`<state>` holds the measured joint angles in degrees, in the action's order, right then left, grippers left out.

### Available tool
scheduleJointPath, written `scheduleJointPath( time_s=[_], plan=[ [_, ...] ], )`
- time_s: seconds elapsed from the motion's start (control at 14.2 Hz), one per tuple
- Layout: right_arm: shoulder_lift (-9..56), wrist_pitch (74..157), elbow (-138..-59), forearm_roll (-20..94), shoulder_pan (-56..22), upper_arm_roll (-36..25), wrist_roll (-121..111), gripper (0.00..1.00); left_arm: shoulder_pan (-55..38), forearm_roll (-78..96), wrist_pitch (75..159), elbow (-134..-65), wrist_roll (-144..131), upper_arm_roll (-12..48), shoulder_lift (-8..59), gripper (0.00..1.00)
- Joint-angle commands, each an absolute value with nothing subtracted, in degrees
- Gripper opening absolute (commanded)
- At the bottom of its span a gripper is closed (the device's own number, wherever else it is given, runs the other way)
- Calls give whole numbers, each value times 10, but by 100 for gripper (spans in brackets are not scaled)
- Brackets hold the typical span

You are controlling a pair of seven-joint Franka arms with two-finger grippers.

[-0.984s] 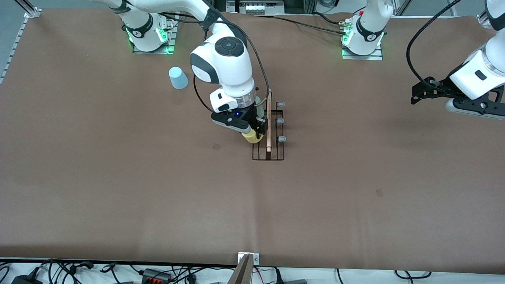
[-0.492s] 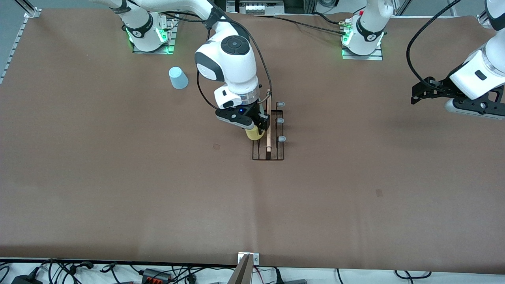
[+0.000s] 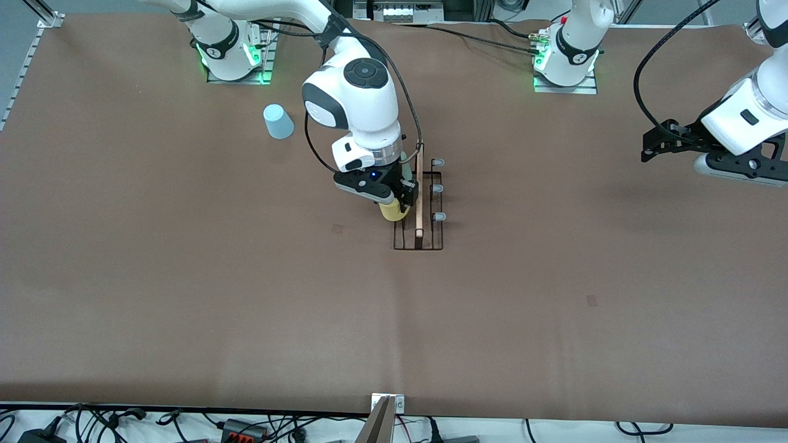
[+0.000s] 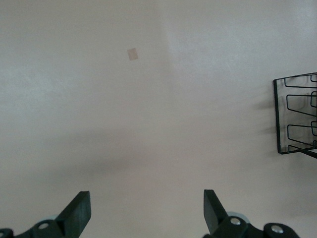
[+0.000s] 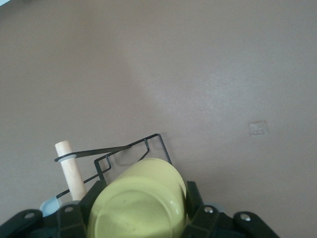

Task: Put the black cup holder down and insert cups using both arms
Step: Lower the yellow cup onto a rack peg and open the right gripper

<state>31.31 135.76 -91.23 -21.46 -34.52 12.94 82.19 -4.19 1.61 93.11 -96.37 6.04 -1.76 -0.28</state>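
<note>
Front view, rack: the black cup holder (image 3: 420, 206) stands mid-bench, at about 4 o'clock from the light blue cup (image 3: 278, 122); thin black wire, a pale wooden dowel handle (image 3: 419, 192) along its top, three grey-tipped pegs (image 3: 438, 189) bare on the side toward the left arm's end.
Front view, right arm: the right end effector (image 3: 399, 200) is clamped on the yellow cup (image 3: 393, 211), low over the rack's row toward the right arm's end, probably to seat it on a peg there.
Front view, other cups: the light blue cup sits upside down near the right arm's base, not yet racked; a sliver of pale mint cup (image 3: 404, 161) shows at 12 o'clock of the yellow one, apparently already on the rack.
Front view, left arm: the left end effector (image 3: 654, 147) waits, hanging over bare bench (image 3: 554, 307) at the left arm's end.
Left wrist view: fingers (image 4: 79, 212) stand wide apart with nothing between them; the rack's wire base shows at 3 o'clock.
Right wrist view: the yellow cup's closed bottom faces the camera, gripped on both sides; dowel and wire frame lie just beside it.
</note>
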Motion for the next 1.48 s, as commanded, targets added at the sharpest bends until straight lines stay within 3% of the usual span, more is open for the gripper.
scheduleJointPath(
  time_s=[0.0,0.14,0.28,0.42,0.98,1.27,1.41],
  plan=[
    [313,1366,-922,-230,-347,127,838,33,-45,11,922,-957,57,-17,-4,100],
    [312,1366,-921,-229,-347,127,838,44,-45,11,921,-958,57,-17,-4,100],
    [312,1366,-921,-229,-347,127,838,78,-45,11,919,-958,57,-18,-4,100],
    [310,1365,-921,-228,-346,127,839,100,-45,11,919,-957,58,-17,-4,100],
    [265,1357,-935,-222,-327,115,821,100,-45,11,908,-949,57,-18,-3,100],
    [114,1345,-1066,-180,-244,120,743,100,-45,11,908,-949,57,-18,-3,100],
    [64,1244,-1071,-129,-197,127,624,100,-45,11,908,-949,57,-18,-3,100]
  ],
)
